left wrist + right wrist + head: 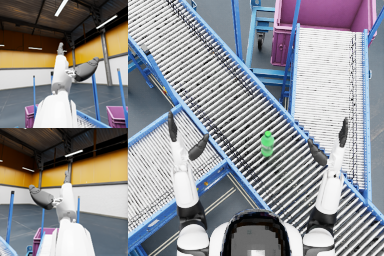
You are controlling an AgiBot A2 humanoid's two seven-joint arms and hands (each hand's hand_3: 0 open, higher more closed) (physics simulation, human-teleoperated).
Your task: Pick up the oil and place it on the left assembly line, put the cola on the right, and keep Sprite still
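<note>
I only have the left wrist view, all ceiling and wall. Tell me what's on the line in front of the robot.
Observer: One green bottle sits on the diagonal conveyor, between the two arms. No hand is touching it.
Operator: Report the right hand.
Observer: The right hand is raised beside the bottle, fingers apart, holding nothing.
</note>
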